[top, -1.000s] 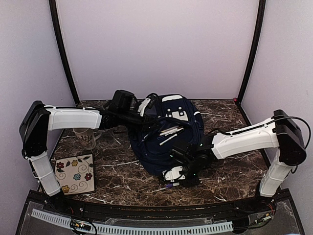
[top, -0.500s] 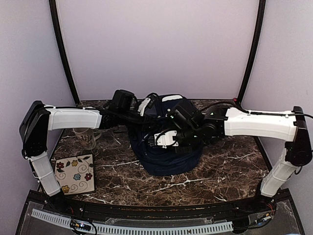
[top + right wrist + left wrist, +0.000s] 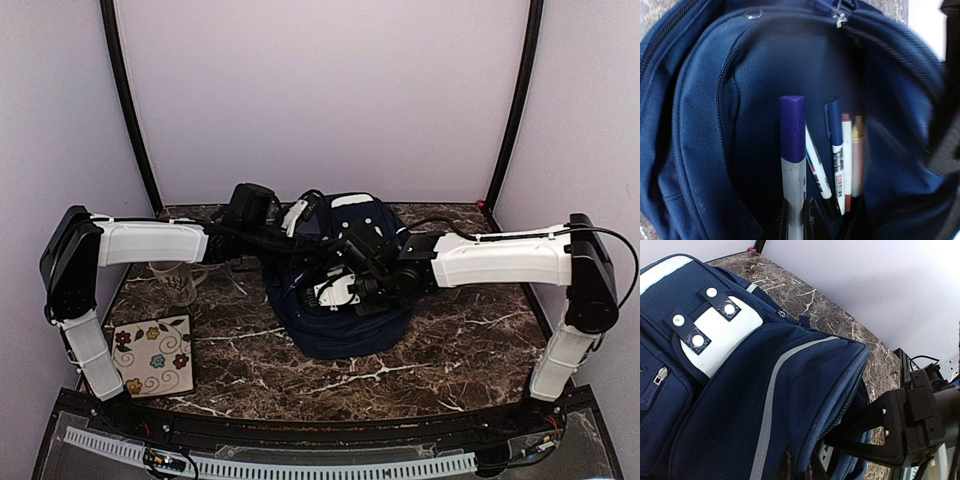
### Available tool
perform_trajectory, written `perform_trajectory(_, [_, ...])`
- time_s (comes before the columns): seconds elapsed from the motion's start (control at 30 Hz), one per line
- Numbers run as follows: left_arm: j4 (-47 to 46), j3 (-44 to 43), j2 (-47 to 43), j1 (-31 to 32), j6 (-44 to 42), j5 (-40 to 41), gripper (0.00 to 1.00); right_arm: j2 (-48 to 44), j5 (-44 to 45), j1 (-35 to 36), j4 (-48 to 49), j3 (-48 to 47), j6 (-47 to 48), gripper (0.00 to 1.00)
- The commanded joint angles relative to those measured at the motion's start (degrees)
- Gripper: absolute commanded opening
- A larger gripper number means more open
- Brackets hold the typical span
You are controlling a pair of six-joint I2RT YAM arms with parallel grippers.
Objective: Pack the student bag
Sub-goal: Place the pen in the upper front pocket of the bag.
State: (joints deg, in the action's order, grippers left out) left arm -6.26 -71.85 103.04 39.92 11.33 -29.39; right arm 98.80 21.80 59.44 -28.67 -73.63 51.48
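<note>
The student bag, navy with a white studded patch, lies in the middle of the table with its front pocket open. My left gripper is shut on the pocket's upper fabric edge and holds it lifted; it shows in the top view near the bag's middle. My right gripper is shut on a grey marker with a purple cap, pointing into the open pocket. Several pens lie inside the pocket, to the right of the marker.
A patterned mug stands left of the bag under the left arm. A floral tile lies at the front left. The right gripper's black body sits close against the pocket mouth.
My right arm has swung from the table in front of the bag up over it, bringing the marker to the open pocket. The left arm has not moved.
</note>
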Motion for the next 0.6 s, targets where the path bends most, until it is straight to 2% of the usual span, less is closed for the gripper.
perform_trajectory(0.0, [-1.54,-1.53,-2.44,-0.61,0.43,0.35,0.00,2.80,2.13,-1.09,3.40,0.77,2.01,0.06])
perform_trajectory(0.23, [-1.68,-1.38,-2.05,-0.63,0.69,-0.02,0.00,7.31,3.13,-2.69,6.46,-0.47,3.73,0.07])
perform_trajectory(0.57, [-1.56,-1.44,-2.06,-0.62,0.26,0.12,0.00,11.06,11.83,-4.45,23.14,2.72,9.51,0.10])
